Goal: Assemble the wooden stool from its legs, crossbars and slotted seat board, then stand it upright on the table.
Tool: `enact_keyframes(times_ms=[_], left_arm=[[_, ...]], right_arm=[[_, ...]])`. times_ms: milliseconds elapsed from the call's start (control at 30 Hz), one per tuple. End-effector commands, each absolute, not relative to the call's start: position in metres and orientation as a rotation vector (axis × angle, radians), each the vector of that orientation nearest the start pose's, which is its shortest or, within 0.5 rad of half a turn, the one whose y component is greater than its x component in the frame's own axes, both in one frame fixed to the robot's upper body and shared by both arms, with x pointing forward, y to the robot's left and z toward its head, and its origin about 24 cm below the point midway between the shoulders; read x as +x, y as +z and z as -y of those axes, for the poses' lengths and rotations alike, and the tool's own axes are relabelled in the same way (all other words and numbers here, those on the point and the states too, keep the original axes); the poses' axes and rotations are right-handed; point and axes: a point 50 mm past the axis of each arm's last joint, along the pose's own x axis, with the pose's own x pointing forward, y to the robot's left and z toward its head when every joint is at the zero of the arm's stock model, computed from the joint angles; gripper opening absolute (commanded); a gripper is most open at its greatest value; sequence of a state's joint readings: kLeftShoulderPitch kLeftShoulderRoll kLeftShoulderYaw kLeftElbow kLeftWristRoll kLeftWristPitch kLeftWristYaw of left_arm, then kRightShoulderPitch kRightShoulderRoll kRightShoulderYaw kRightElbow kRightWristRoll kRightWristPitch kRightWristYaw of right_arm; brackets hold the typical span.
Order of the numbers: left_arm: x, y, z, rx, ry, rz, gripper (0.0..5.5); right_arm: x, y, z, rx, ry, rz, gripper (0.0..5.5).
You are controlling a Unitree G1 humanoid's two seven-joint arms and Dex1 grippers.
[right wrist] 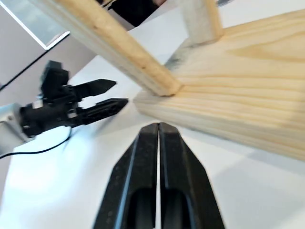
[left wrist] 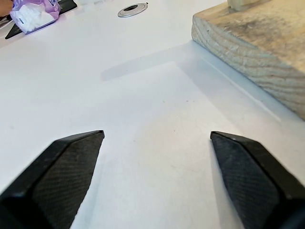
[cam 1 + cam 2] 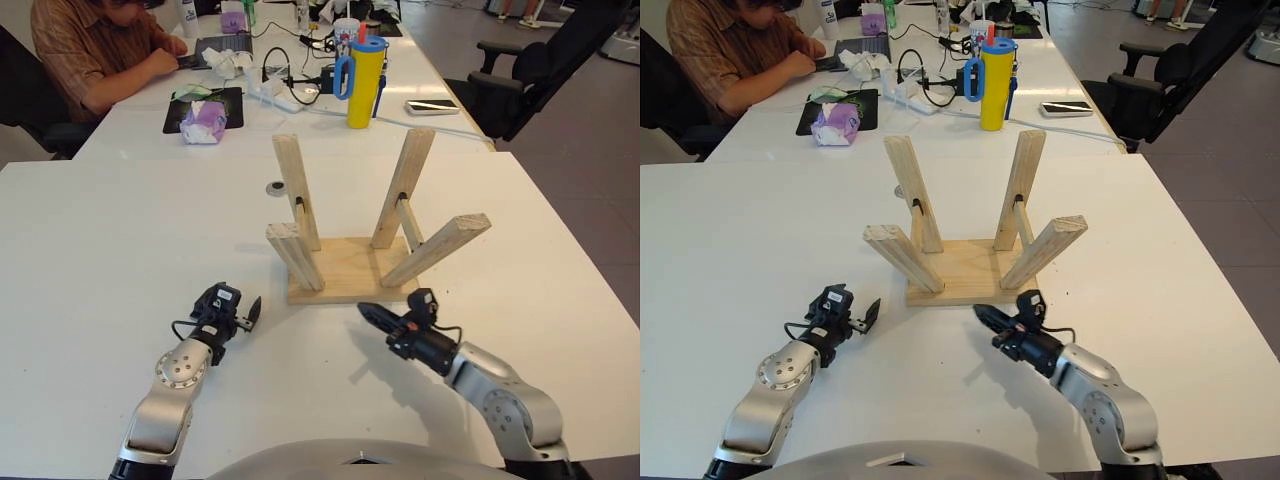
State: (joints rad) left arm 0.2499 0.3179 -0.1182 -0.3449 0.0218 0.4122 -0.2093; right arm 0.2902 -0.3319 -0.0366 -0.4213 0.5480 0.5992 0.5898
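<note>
The wooden stool lies upside down mid-table, its seat board (image 3: 350, 287) flat on the white top. Its legs splay upward: two tall ones at the back (image 3: 297, 190) (image 3: 404, 187), and two leaning toward me (image 3: 293, 255) (image 3: 436, 249). A crossbar (image 3: 408, 225) shows between the right-hand legs. My left gripper (image 3: 250, 314) hovers low just left of the board's front left corner, open and holding nothing; its fingers (image 2: 71, 164) frame bare table beside the board (image 2: 257, 52). My right gripper (image 3: 365, 311) is shut and empty, its tip (image 1: 158, 126) just short of the board's front edge (image 1: 238, 100).
A round cable grommet (image 3: 275, 187) sits behind the stool. On the far table are a yellow bottle (image 3: 365, 80), a purple packet (image 3: 205, 122), a phone (image 3: 432, 106) and cables. A person sits at the back left; an office chair (image 3: 520, 80) stands at the right.
</note>
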Motion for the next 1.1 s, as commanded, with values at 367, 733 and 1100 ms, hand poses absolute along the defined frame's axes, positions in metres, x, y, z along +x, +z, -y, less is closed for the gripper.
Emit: enact_keyframes(times_ms=[367, 733, 1100], left_arm=[[0.212, 0.024, -0.158, 0.277, -0.338, -0.358, 4.15], [0.212, 0.017, -0.150, 0.278, -0.433, -0.405, 4.15], [0.217, 0.067, -0.116, -0.103, -0.661, -0.257, 4.15]], right_arm=[[0.187, 0.021, 0.244, -0.092, 0.288, -0.385, 0.02], [0.217, 0.010, 0.211, -0.098, 0.344, -0.365, 0.02], [0.222, 0.028, 0.180, 0.031, 0.432, -0.310, 0.02]])
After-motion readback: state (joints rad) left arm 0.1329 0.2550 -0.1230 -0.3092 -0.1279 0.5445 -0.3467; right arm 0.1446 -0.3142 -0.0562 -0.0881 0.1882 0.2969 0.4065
